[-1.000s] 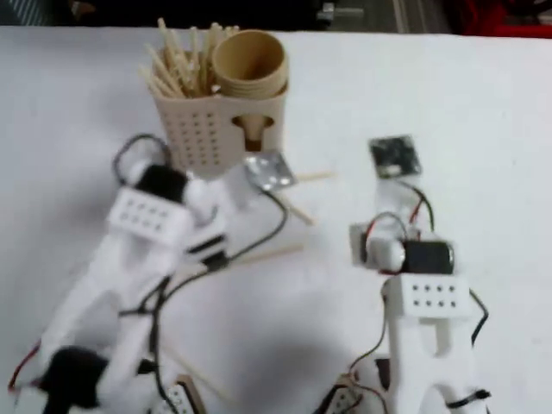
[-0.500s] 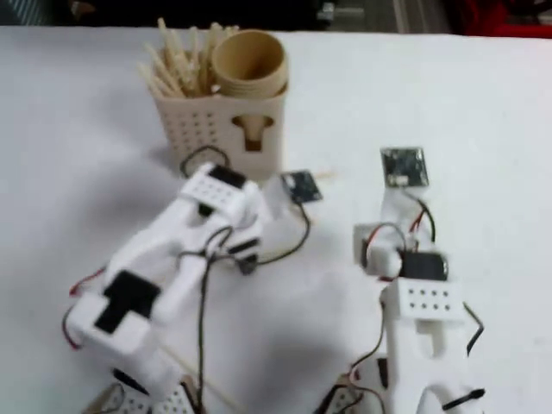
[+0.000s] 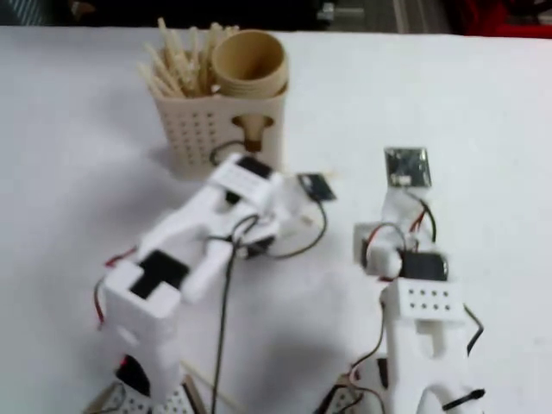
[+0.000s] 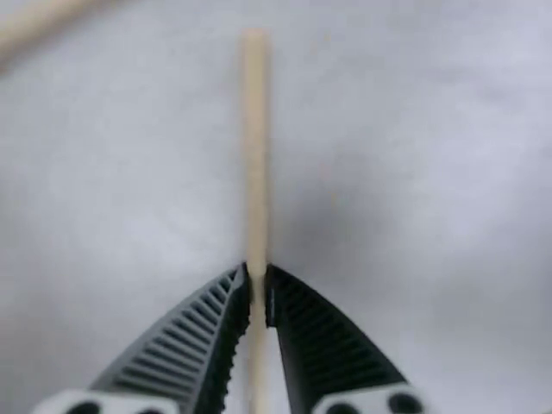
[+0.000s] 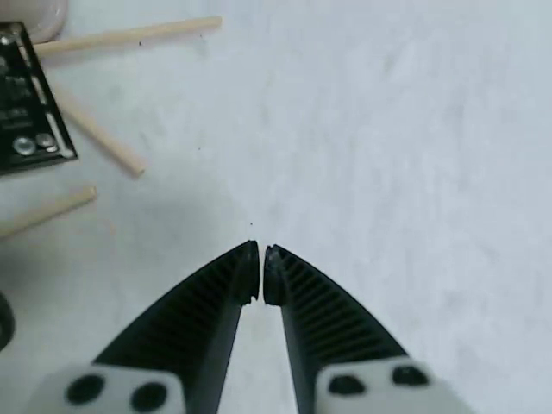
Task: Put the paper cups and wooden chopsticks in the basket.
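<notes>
The white perforated basket (image 3: 220,129) stands at about 11 o'clock on the white table (image 3: 492,112). A stack of paper cups (image 3: 248,62) sits upright in its right side, and a bundle of wooden chopsticks (image 3: 177,60) stands on end in its left side, touching the cups.

The left arm (image 3: 198,250) stretches from 7 o'clock toward the table's middle, its wrist just at 5 o'clock of the basket. The left gripper (image 4: 257,289) is closed tight on a single chopstick (image 4: 254,147), which runs straight out between the jaws and lies low over the table.

The right arm (image 3: 423,302) stands at 5 o'clock. The right gripper (image 5: 260,274) holds nothing; its jaws are closed, the tips almost touching, above bare table. Two loose chopsticks (image 5: 129,34) (image 5: 99,138) (image 5: 43,211) lie on the table near it, beside the left arm's circuit board (image 5: 26,103). Another loose chopstick (image 3: 203,385) lies at 7 o'clock by the left arm's base.
</notes>
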You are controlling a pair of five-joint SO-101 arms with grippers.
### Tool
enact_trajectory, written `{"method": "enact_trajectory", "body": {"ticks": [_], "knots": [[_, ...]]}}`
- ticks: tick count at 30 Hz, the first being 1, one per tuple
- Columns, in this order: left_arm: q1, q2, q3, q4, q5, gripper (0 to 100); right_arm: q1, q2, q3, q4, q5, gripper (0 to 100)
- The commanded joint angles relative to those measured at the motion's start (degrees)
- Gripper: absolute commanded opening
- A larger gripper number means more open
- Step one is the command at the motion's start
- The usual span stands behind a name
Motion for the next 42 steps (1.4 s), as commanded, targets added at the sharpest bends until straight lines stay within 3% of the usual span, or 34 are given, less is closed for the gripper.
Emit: {"method": "enact_trajectory", "body": {"ticks": [1, 14, 23, 31, 38, 42], "knots": [[2.33, -6.55, -1.58, 2.37, 4.13, 2, 0.75, -1.63, -0.18, -0.57, -0.62, 2.8], [1.54, -42.68, -4.31, 13.10, 11.96, 2, 0.84, -1.54, -0.18, -0.48, -0.70, 2.8], [-4.26, -54.11, -23.56, 8.00, 18.81, 2, 0.84, -1.36, -0.18, -0.48, -0.70, 2.8], [-10.33, -54.02, -26.20, -13.45, 24.09, 2, 0.75, -1.36, -0.18, -0.48, -0.70, 2.8], [-14.02, -54.02, -11.96, -39.47, 32.18, 2, 0.66, -1.71, 0.88, -0.75, -0.70, 2.8], [-16.13, -54.02, -2.02, -53.01, 32.44, 2, 0.66, -1.71, 0.88, -0.75, -0.70, 2.8]]}}
